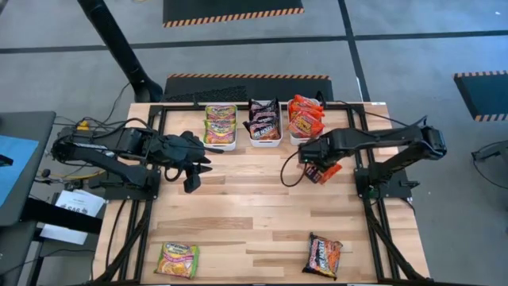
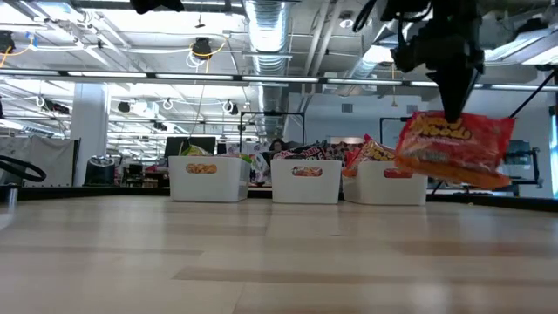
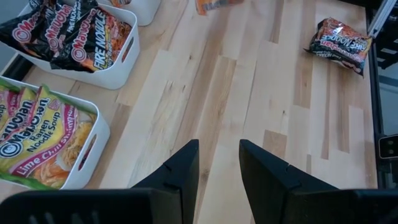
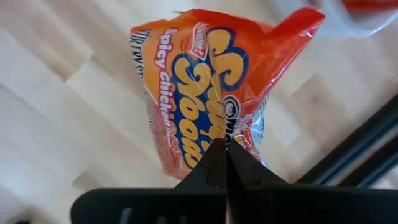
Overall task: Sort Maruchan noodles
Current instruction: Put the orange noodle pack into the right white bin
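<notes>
Right gripper: the right gripper (image 4: 225, 163) hung over the table just near of the right-hand bin (image 1: 300, 137), fingers pinched on the edge of a red-orange packet (image 1: 323, 170) so it dangled clear of the wood (seemingly on its way to the matching bin).
Left gripper: the left gripper (image 3: 219, 169) waited at the table's left, near the green-yellow bin (image 1: 220, 143), fingers parted with nothing between them.
Bins: three white bins stood along the far edge, green-yellow packets (image 1: 221, 123) left, dark packets (image 1: 263, 119) in the middle bin (image 1: 265, 141), red-orange packets (image 1: 305, 117) right, each colour kept apart.
Unsorted: a green-yellow packet (image 1: 177, 260) lay at the near left, a dark packet (image 1: 324, 254) at the near right.
Hard to make out: from table height the bin walls hid most of their contents.
</notes>
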Robot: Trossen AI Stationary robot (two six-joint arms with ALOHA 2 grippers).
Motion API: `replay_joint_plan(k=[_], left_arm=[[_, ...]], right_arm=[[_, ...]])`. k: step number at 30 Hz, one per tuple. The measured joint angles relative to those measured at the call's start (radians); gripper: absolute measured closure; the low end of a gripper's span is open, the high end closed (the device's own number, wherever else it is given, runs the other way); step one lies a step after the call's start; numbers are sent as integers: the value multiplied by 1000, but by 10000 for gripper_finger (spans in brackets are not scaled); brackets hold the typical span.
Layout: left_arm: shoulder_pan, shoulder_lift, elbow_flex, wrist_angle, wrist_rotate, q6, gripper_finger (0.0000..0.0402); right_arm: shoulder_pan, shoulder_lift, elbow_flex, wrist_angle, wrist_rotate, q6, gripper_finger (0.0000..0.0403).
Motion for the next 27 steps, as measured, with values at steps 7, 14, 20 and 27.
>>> replay_joint_plan(k=[7, 14, 20, 27], left_arm=[[1, 0, 0, 0, -24, 4, 301], [5, 0, 0, 18, -198, 6, 301], [44, 0, 0, 20, -271, 10, 301], [117, 0, 0, 20, -280, 10, 301]], right_arm=[[-68, 0, 89, -8, 126, -124, 398], [-204, 0, 183, 21, 226, -355, 399], [-317, -1, 217, 151, 253, -622, 399], [-423, 27, 217, 208, 248, -866, 399]])
